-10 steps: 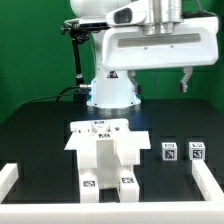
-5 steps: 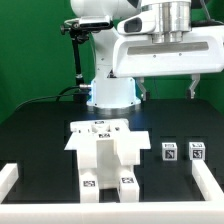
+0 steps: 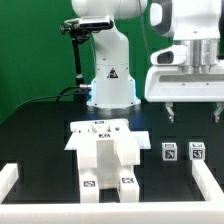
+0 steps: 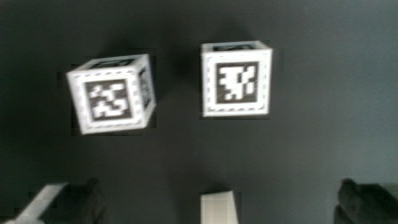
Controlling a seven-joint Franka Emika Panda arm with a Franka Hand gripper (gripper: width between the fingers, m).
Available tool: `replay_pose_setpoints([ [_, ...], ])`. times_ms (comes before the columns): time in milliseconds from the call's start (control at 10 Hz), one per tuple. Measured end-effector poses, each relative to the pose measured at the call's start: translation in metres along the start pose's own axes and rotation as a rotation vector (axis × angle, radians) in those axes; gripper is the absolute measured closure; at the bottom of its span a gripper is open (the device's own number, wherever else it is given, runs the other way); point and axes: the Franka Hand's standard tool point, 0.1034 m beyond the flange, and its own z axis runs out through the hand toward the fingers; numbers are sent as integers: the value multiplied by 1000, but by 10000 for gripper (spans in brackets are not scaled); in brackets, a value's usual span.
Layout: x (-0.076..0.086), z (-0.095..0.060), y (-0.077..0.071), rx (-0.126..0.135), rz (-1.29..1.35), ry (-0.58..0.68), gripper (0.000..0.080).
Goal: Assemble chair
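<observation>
The chair's main white body (image 3: 105, 158) stands on the black table in the middle of the exterior view, with tags on its two front blocks. Two small white tagged blocks (image 3: 169, 152) (image 3: 197, 152) stand side by side at the exterior view's right. My gripper (image 3: 194, 113) hangs open and empty above these two blocks, well clear of them. In the wrist view both blocks (image 4: 111, 95) (image 4: 237, 77) show below my gripper (image 4: 214, 203), and the dark fingertips (image 4: 61, 201) stand far apart.
The marker board (image 3: 97, 127) lies just behind the chair body. A low white border rail (image 3: 10, 178) runs along the table's sides and front. A white strip end (image 4: 217, 207) shows between the fingers in the wrist view. The robot base (image 3: 110, 85) stands at the back.
My gripper has moved to the exterior view's right and somewhat lower, to above the two small blocks. The parts have not moved.
</observation>
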Motion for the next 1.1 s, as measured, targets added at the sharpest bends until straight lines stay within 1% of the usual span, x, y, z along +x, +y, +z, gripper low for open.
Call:
replay_pose_setpoints([
  [300, -1, 0, 1, -1, -4, -2, 150],
  [400, -4, 5, 2, 3, -14, 9, 150],
  [500, -8, 15, 2, 4, -6, 5, 150],
  [700, -16, 35, -9, -3, -23, -11, 150],
  [900, -23, 50, -19, -6, -28, -18, 150],
  [1100, -23, 63, -24, -9, -38, -15, 150],
])
